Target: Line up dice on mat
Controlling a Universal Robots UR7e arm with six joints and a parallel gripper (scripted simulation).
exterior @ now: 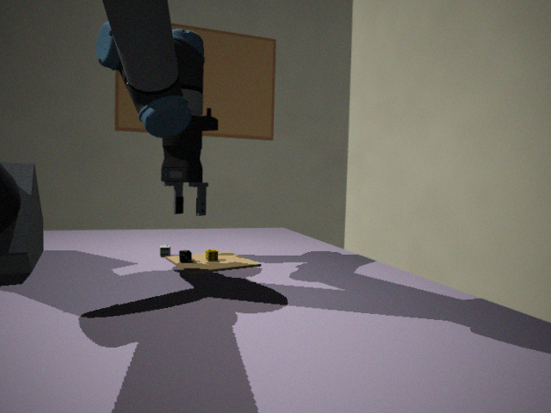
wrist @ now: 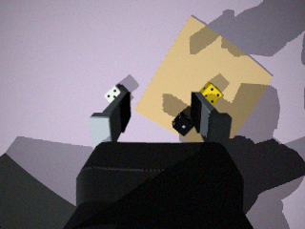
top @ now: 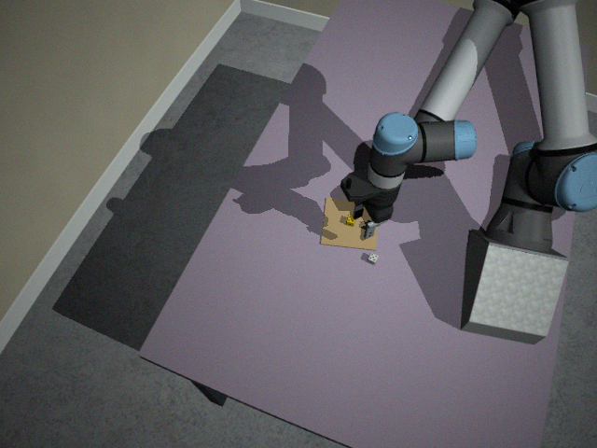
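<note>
A yellow die [top: 350, 220] [exterior: 212, 255] [wrist: 212, 93] rests on the tan mat [top: 347, 241] [exterior: 235, 261] [wrist: 186, 72]; its top appears to show four. A black die [exterior: 185, 256] [wrist: 182, 124] stands on the mat near one edge, with one pip seeming to show on top; in the top view a finger mostly hides it. A white die [top: 373, 258] [exterior: 164, 250] [wrist: 112, 93] lies on the table just off the mat, seemingly five up, partly covered by a finger in the wrist view. My gripper [top: 364, 222] [exterior: 189, 212] [wrist: 160, 104] is open and empty, well above the dice. The mat lies flat.
A pale block-shaped object [top: 518, 289] stands on the lilac table [top: 270, 308] [exterior: 355, 355], under my arm's base at the right in the top view. Arm shadows fall across table and mat. The table's edge runs left of the mat in that view.
</note>
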